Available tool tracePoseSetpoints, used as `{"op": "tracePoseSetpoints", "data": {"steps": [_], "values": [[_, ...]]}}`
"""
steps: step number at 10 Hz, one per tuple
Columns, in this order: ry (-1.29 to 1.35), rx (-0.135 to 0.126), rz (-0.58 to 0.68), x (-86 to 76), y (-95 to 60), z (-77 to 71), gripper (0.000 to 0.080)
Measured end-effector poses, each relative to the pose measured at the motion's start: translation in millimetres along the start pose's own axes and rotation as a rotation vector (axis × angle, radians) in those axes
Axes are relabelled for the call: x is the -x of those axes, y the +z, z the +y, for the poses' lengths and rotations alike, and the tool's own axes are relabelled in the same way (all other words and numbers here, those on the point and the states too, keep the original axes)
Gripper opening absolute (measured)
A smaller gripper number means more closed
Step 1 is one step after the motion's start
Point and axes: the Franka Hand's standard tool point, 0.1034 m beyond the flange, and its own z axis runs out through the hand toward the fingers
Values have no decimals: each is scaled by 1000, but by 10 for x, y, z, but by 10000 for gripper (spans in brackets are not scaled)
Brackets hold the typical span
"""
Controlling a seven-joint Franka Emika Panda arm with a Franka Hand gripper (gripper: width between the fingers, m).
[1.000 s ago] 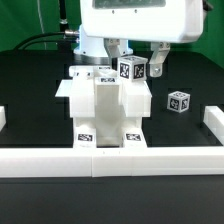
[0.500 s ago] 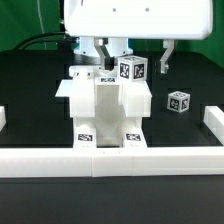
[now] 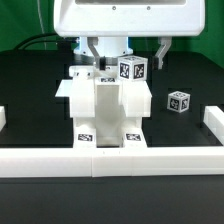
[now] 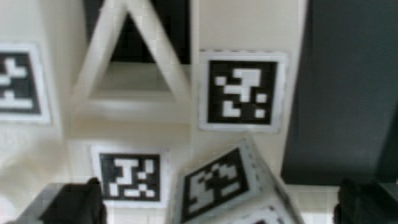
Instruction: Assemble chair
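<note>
The partly built chair is a boxy white stack of tagged pieces in the middle of the black table. A small tagged cube sits at its upper back, on the exterior view's right side. My gripper hangs just above it, open wide, with one finger on each side and neither touching the cube. In the wrist view the cube lies between the dark fingertips, and my gripper is empty. A second loose tagged cube lies on the table to the exterior view's right.
A long low white rail runs along the front, with ends at the exterior view's left and right. Black cables lie at the back left. The robot's white body fills the top of the exterior view.
The fingers have spread apart from beside the cube on the chair. The gripper body has turned. The cube has stayed in place.
</note>
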Motion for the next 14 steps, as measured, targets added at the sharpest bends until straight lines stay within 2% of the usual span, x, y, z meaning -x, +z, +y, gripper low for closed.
{"op": "tracePoseSetpoints", "data": {"steps": [4,6,7,9,11,13,14], "values": [[-195,9,-5,5,24,-74,649],[-187,10,-5,7,25,-62,376],[-187,10,-6,9,28,-61,275],[-175,10,-7,12,33,-50,276],[-107,15,-2,19,39,50,273],[104,16,6,9,42,58,273],[223,9,0,14,44,64,273]]}}
